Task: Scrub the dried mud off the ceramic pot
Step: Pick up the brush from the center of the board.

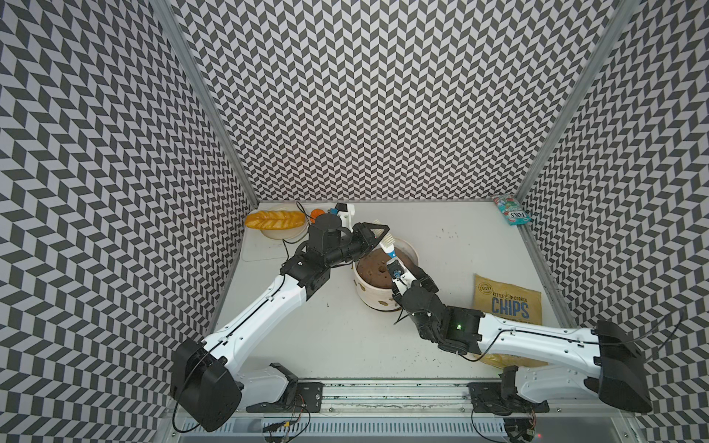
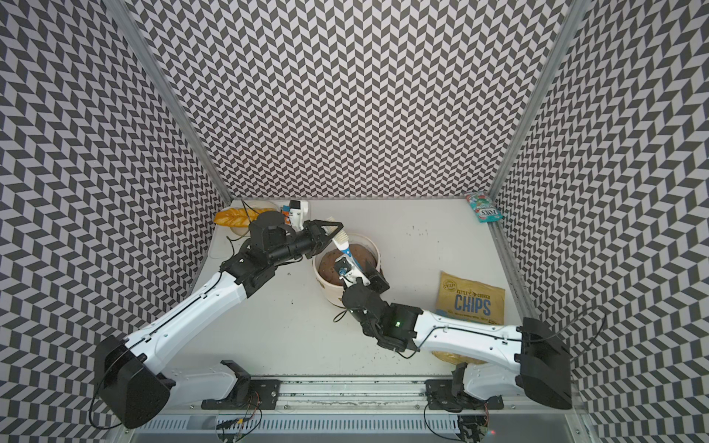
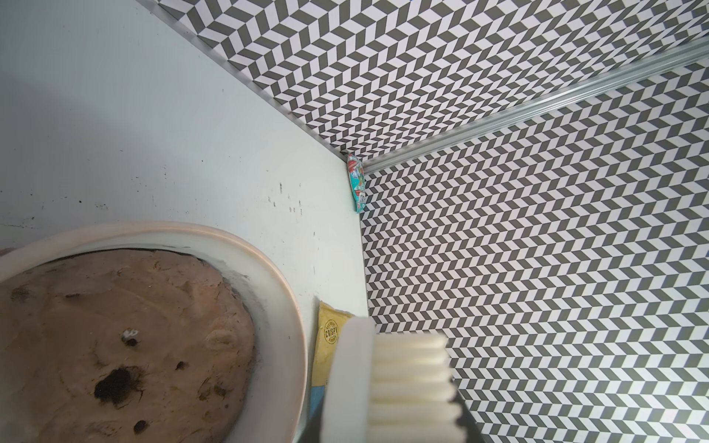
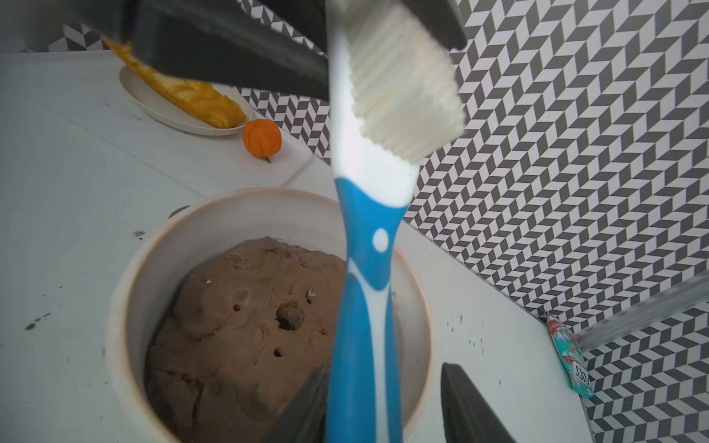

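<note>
White tabletop point(image 1: 345, 337), arms point(image 1: 268, 307) bent over ceramic pot point(image 1: 368, 293): left tool point(image 1: 383, 232) tight on brush point(image 1: 391, 251), right tool point(image 1: 401, 274) agape around its handle point(image 4: 360, 326).

Clutter along the table point(image 1: 345, 337) edges
Bread loaf point(image 1: 275, 219) on a pale plate point(image 1: 282, 233) in the far left corner, orange fruit point(image 4: 262, 143) beside it; yellow chips bag point(image 1: 508, 299) by the right edge; teal packet point(image 1: 512, 209) in the far right corner.

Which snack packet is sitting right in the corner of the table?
The small teal packet, tucked where the far walls meet. The yellow chips bag lies flat nearer the front, away from any corner.
</note>
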{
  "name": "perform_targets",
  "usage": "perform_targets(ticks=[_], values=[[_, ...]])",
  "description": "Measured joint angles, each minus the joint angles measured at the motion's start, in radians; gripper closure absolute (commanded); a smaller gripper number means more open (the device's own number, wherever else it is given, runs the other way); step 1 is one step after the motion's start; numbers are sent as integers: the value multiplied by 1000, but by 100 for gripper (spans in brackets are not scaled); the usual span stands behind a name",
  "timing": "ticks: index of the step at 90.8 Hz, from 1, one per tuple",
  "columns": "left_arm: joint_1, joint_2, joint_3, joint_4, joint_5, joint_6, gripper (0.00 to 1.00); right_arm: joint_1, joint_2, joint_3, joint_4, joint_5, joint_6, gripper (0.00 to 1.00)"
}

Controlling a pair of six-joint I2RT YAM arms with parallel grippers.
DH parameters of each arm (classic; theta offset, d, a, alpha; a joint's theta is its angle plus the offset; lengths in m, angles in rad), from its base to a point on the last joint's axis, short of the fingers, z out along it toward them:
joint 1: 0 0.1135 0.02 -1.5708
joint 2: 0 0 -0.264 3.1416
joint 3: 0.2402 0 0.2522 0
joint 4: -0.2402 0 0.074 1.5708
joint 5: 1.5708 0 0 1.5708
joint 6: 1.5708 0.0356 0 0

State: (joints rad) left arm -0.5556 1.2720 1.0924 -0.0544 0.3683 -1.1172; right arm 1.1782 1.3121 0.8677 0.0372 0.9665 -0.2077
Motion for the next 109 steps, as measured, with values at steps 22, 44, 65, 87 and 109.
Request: perform_targets(ticks=[22, 44, 65, 87, 109], values=[[0, 0, 0, -3, -1, -3, 67, 8, 50, 11, 18, 88, -74, 95], [0, 0, 0, -8, 5, 2, 30, 10, 47, 11, 31, 95, -100, 100], [0, -18, -3, 18, -3, 45, 10, -55, -34, 39, -60, -114, -79, 100], [-16, -86, -19, 146, -12, 55, 11, -285, -157, 126, -209, -627, 9, 100], [-67, -87, -36, 163, -38, 47, 19, -426, -175, 193, -307, -988, 74, 100]])
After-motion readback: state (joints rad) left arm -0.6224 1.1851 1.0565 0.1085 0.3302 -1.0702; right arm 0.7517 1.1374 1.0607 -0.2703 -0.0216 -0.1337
